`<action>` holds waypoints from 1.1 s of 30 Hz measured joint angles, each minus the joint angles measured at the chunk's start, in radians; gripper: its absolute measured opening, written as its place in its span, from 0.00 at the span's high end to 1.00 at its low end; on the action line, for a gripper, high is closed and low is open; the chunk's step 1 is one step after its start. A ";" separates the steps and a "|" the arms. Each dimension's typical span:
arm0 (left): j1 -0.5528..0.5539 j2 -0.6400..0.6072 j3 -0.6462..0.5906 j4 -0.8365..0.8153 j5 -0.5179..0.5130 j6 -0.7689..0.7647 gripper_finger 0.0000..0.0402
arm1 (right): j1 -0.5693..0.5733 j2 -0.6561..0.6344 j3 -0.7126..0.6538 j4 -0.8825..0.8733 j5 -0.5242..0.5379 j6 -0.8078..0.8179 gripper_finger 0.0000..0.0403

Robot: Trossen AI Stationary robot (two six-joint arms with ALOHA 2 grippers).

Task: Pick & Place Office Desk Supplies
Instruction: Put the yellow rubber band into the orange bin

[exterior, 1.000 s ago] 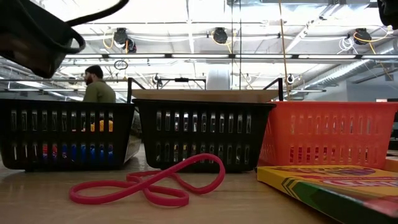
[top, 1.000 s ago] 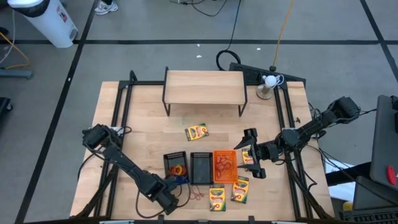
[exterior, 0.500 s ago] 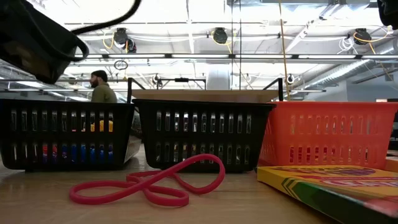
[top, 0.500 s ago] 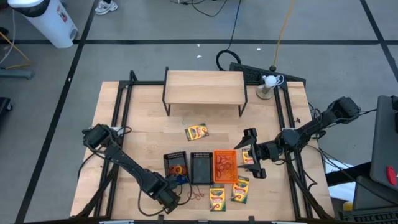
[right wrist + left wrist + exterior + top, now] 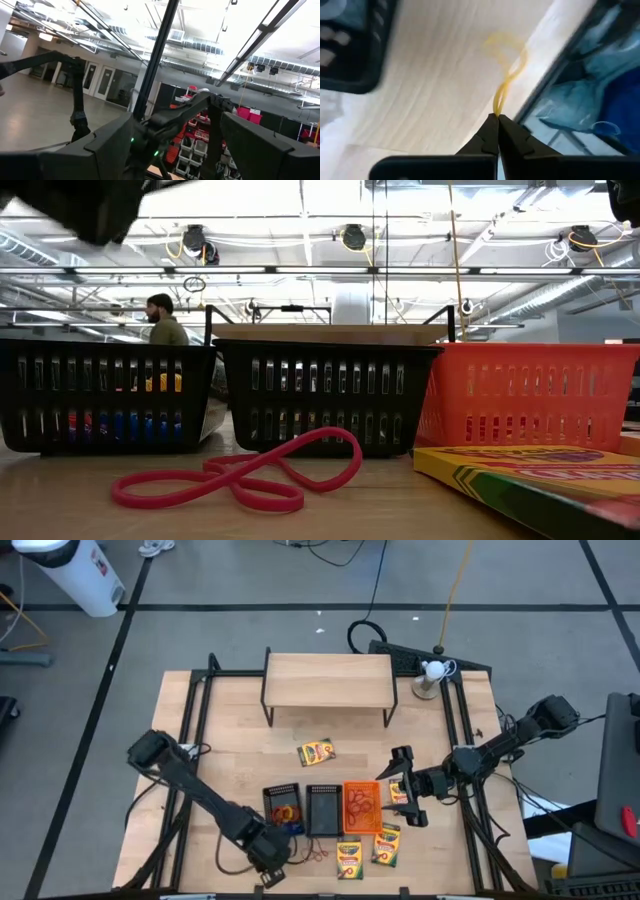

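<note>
My left gripper (image 5: 497,120) is pinched shut on a thin yellow-orange rubber band (image 5: 507,70) at the table's front edge. It's limp, stretchy and light, so I grip one strand. My right gripper (image 5: 405,787) waits wide open beside the orange tray (image 5: 362,806).

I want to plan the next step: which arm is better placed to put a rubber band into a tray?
The left. Its gripper is shut on a yellow rubber band beside the black tray. The right gripper is open and empty, past the orange tray.
</note>
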State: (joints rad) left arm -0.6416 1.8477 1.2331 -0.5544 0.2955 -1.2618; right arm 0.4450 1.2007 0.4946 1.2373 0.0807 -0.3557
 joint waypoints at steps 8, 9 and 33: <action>0.010 -0.201 -0.001 -0.005 -0.241 0.066 1.00 | 0.000 0.000 0.000 -0.022 0.001 0.001 0.29; 0.010 -0.222 -0.001 -0.002 -0.288 0.095 1.00 | 0.000 0.000 0.000 -0.023 0.002 0.002 0.29; 0.251 -0.241 0.000 0.592 -0.635 1.085 1.00 | 0.000 0.000 0.000 -0.167 0.074 0.135 0.29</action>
State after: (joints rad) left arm -0.3902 1.6068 1.2331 0.0373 -0.3400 -0.1769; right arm 0.4446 1.2007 0.4946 1.0707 0.1542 -0.2203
